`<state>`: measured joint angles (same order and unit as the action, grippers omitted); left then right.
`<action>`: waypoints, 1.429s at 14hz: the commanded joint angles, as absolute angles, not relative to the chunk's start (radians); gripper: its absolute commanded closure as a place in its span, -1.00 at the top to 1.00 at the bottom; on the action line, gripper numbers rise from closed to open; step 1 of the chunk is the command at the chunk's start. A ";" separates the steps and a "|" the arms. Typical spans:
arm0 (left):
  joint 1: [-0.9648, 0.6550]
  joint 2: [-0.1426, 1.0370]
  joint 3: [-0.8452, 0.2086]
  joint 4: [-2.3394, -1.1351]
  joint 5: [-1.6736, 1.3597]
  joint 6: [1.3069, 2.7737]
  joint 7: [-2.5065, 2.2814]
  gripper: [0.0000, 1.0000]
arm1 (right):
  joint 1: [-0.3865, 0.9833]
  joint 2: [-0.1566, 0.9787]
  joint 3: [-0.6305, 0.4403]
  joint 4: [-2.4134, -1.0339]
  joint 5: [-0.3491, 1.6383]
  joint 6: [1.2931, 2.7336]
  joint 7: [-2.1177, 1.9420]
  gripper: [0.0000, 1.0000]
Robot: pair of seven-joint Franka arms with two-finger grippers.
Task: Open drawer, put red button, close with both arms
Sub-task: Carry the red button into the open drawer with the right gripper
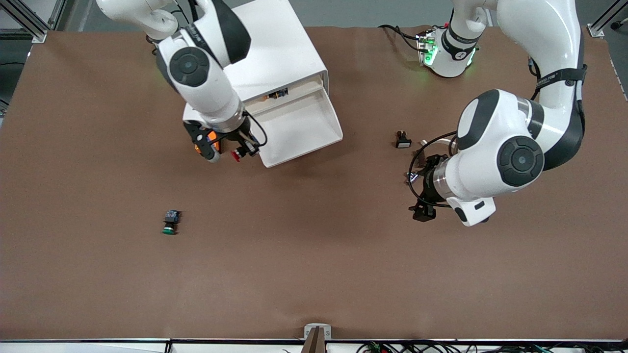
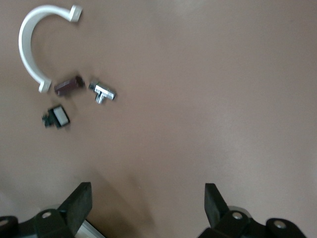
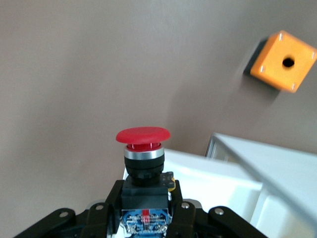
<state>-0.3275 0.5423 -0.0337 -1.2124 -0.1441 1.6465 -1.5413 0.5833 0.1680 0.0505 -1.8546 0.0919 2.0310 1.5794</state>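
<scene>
The drawer (image 1: pixel 299 125) stood pulled open. The right end effector (image 1: pixel 240 153), clamped on the red button (image 1: pixel 236 156), hung just beside the drawer's corner. Next it needed shifting over the tray before releasing. The left end effector (image 1: pixel 423 212) waited, fingers apart, above bare desk (image 1: pixel 314 274).

So the cabinet (image 1: pixel 274 59) sits at the right arm's end of the surface (image 1: pixel 314 274), and everything's placed off that. Its drawer (image 1: pixel 299 127) is pulled out toward the front camera. The right gripper (image 1: pixel 243 151) is up over the drawer's corner, clamped on the red button (image 1: pixel 236 156). A box with a hole (image 1: pixel 206 142) lies just beside the cabinet. The green button (image 1: pixel 170 222) lies well nearer the camera than the cabinet. Toward the left arm's end, well apart from the cabinet, there's a small switch (image 1: pixel 403 140); the left gripper (image 1: pixel 423 208) hangs spread wide over bare surface there.
</scene>
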 commanded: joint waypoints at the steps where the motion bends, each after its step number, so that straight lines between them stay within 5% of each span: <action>1: -0.337 0.512 -0.049 -1.250 -0.037 1.641 -1.476 1.00 | 0.678 0.189 0.034 -1.867 0.094 2.065 1.721 -1.00; 10: -0.350 0.558 -0.132 -1.357 0.002 1.821 -1.118 1.00 | 0.816 0.268 0.032 -1.862 0.071 2.152 1.971 -1.00; 11: -0.363 0.558 -0.135 -1.376 0.002 1.847 -1.089 1.00 | 0.813 0.268 0.032 -1.862 0.071 2.148 1.971 0.21; 12: -0.370 0.558 -0.140 -1.387 0.002 1.861 -1.048 1.00 | 0.816 0.268 0.032 -1.861 0.071 2.143 1.973 0.99; 16: -0.434 0.568 -0.160 -1.442 0.000 1.902 -0.999 1.00 | 0.767 0.259 0.026 -1.803 0.071 2.091 1.852 1.00; 20: -0.533 0.609 -0.161 -1.496 -0.014 1.997 -1.034 1.00 | 0.561 0.249 0.021 -1.604 0.071 1.727 1.263 1.00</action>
<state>-0.4897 0.5873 -0.1610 -1.4693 -0.0209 1.9392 -1.0167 0.6856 0.2600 0.0109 -1.6959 0.0749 1.8696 1.5141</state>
